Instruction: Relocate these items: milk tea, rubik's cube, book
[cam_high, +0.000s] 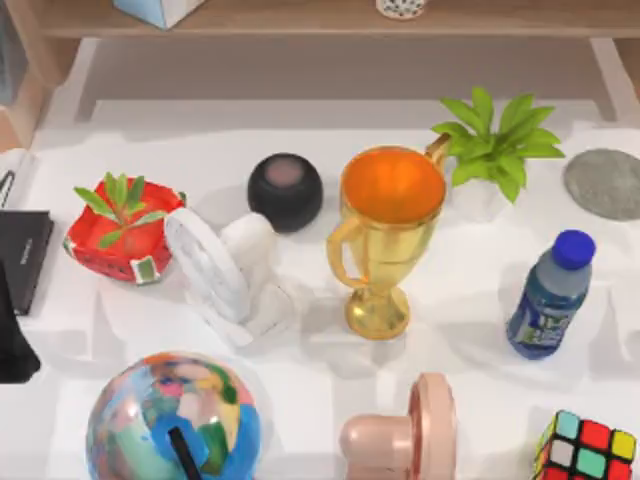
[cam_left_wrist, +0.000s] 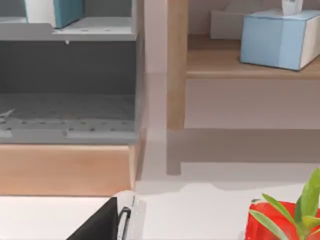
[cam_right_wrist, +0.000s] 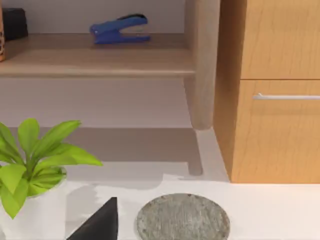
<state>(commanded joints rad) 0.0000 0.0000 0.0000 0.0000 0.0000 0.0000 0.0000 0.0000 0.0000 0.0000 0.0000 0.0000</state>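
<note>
Right now the rubik's cube (cam_high: 585, 448) sits at the front right corner of the surface, just beside the pink fan-shaped thing (cam_high: 405, 435) and near the blue-capped bottle (cam_high: 550, 295). Only the dotted base of the milk tea (cam_high: 401, 8) shows, up on the wooden shelf (cam_high: 300, 18) behind the surface. What I take for the book (cam_left_wrist: 67, 11) stands in the grey cabinet (cam_left_wrist: 70, 75), teal cover with a pale edge.

A dark part of the left hand (cam_left_wrist: 100, 227) hangs over the surface's left side near the red planter (cam_high: 125, 230), and the right hand (cam_right_wrist: 100, 225) is over the right side by the grey stone disc (cam_right_wrist: 182, 217). Whether either is open or closed I cannot tell.

The cube looks light and rigid, with smooth faces that could slip, so I would pinch it squarely across two opposite faces. The cup is likely tall and tippy, best taken around its body. The book should be stiff and heavier, best clamped across its thickness
</note>
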